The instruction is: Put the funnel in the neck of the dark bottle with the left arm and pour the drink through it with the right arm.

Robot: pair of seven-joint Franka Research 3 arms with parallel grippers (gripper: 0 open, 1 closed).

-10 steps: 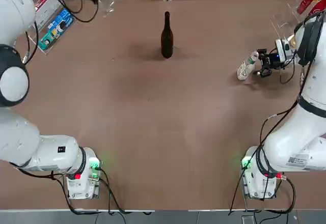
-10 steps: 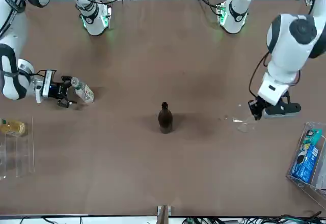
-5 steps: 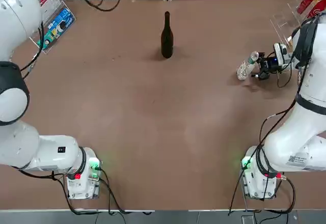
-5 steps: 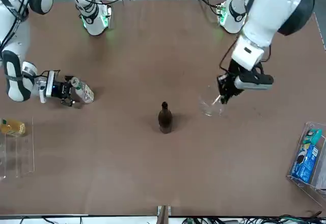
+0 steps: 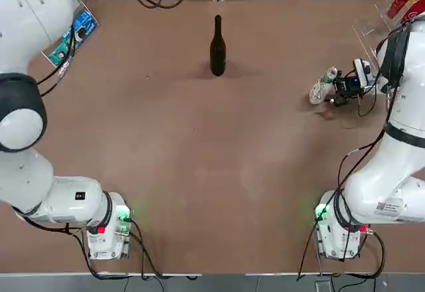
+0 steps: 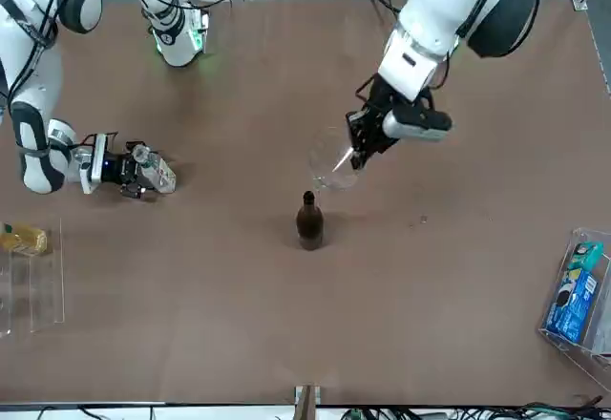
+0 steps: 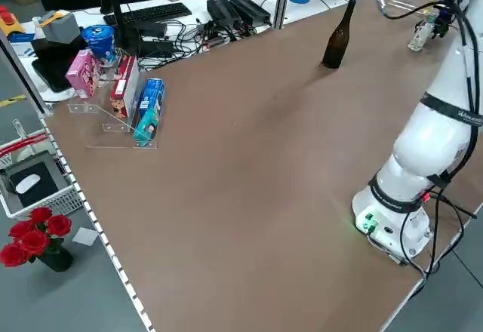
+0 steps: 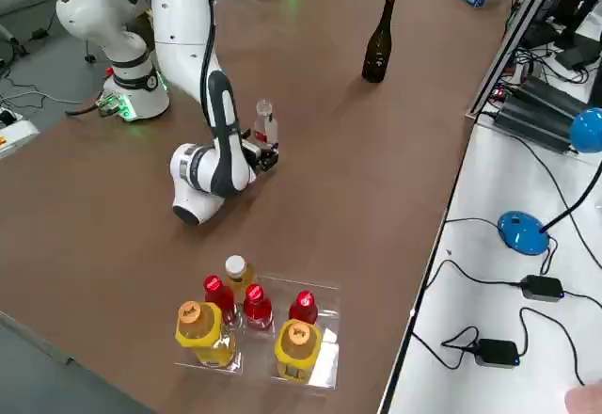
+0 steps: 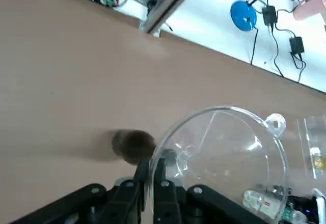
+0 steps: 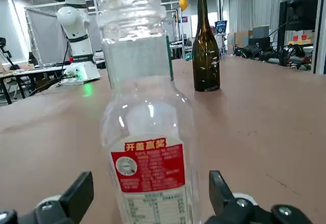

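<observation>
Left pincer carried funnel inward, near dark bottle.

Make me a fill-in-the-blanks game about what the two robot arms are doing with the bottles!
1. The left gripper is shut on the clear ____.
2. The dark bottle stands upright with nothing in its ____.
3. The right gripper has its fingers open on either side of the small clear ____, which stands on the table.
4. The small bottle's neck has no ____ on it.

Missing words: funnel; neck; bottle; cap
</observation>
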